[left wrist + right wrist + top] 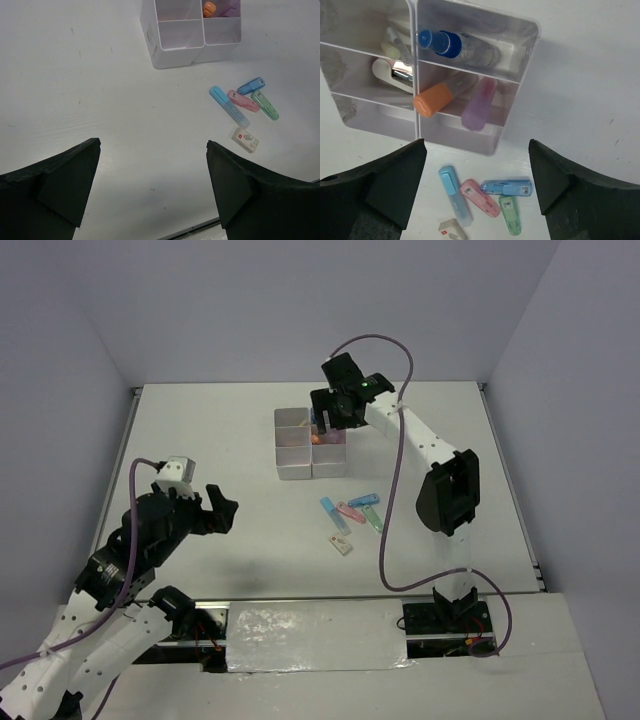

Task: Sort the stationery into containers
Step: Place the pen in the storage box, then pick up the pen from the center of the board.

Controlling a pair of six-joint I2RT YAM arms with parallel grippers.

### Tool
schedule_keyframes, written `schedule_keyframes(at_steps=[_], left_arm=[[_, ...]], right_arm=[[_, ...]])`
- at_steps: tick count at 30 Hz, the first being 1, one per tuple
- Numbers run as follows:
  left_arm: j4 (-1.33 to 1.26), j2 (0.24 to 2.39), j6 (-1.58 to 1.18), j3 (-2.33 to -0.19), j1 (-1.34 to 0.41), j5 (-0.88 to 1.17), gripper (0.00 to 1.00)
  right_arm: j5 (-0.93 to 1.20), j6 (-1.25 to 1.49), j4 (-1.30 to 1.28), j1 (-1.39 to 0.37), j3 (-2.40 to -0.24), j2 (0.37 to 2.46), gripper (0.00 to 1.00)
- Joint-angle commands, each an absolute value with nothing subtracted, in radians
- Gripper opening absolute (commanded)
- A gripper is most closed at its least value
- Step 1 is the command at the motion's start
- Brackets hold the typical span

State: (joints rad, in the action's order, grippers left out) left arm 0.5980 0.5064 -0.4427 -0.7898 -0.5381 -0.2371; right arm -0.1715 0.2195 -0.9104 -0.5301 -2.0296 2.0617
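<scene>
Five stationery pieces wait loose on the worktop, near the containers.
Right tool hovers over the containers, jaws spread, empty: a drop-off seems done. Next, probably lift clear of the rim and reach the crowded cluster. Left tool wide open, idle, bare worktop around it.

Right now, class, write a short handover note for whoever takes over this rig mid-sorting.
Left gripper: open, empty, hovering over the table.
Right gripper: open, empty, above the containers.
Done: bottle, orange marker, purple marker lie in compartments.
To do: light blue marker, pink marker, blue marker, green marker and eraser, loose on the table.
</scene>
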Motion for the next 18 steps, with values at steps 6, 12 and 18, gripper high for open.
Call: schedule_keyframes(at_steps=[6,12,18], left_arm=[[0.563,0.558,-0.490,-0.804,-0.537,-0.242,0.99],[0.563,0.607,-0.531,-0.811,-0.537,-0.222,0.99],[0.611,0.589,-0.431,-0.847,-0.537,-0.238,0.99]], right_arm=[[-0.054,0.201,-0.637,-0.581,-1.575,1.616,0.88],[-0.006,0.175,-0.477,-0.702,-1.162,1.479,0.75],[-0.103,0.219,-0.526,-0.805,-1.183,1.636,0.52]])
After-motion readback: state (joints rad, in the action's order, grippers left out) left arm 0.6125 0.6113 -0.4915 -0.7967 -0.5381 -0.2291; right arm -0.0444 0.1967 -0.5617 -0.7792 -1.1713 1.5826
